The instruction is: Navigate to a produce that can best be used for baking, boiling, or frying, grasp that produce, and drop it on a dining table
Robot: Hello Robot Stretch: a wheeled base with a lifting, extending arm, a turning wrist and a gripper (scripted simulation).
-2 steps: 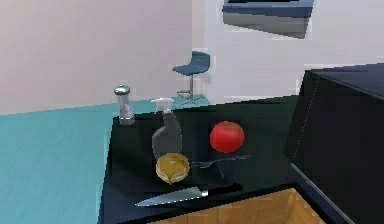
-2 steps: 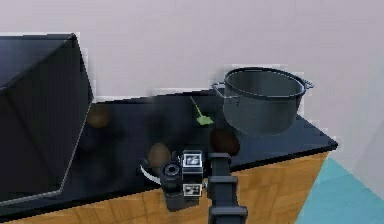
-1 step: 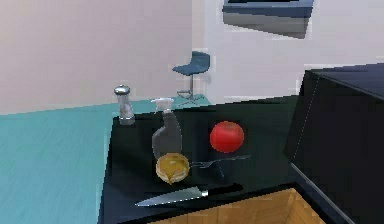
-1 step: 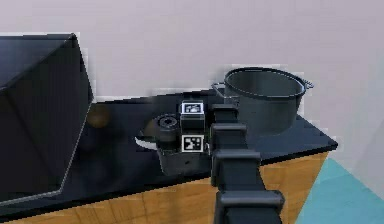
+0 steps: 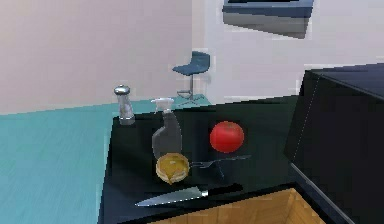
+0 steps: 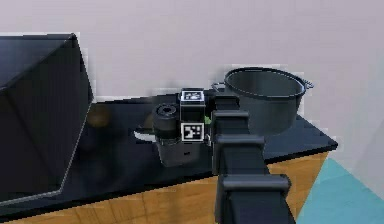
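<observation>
In the forward view, a knife [image 5: 172,197] is lying nearest on the black worktop [image 5: 130,175], at about 6 o'clock. Just beyond it a small golden stack of pancakes is sitting near the middle. By shape and colour, I am judging the brown round thing by the black box in the arm side view to be the potato-like thing the task wants. A fork [image 5: 218,160] is lying beside the pancakes at 3 o'clock, and a red tomato [image 5: 227,136] is resting farther out toward 1 o'clock. A grey bottle [image 5: 165,122] is standing behind the pancakes, and a shaker [image 5: 124,103] is standing at the far corner toward 11 o'clock. Beyond them a blue stool [image 5: 192,68] is waiting on the floor.

In the arm side view, the arm [image 6: 250,180] is reaching out from 6 o'clock over the worktop. The tool [image 6: 158,125] is hanging left of the white markers [image 6: 192,98]. I cannot tell whether it is released or clenched, or whether it is holding anything, because dark shapes are sitting behind it.

The drive to the produce is looking finished. The grasp is looking unconfirmed, and the carry and the drop on a dining table are remaining.

For room, the worktop is ending at 9 o'clock in the forward view, above the teal floor [image 5: 50,160]. A tall black box [image 5: 340,130] is walling off 3 o'clock. Beside the arm, a large pot [image 6: 263,95] is crowding 1 o'clock, so lifting straight up is looking safest.
</observation>
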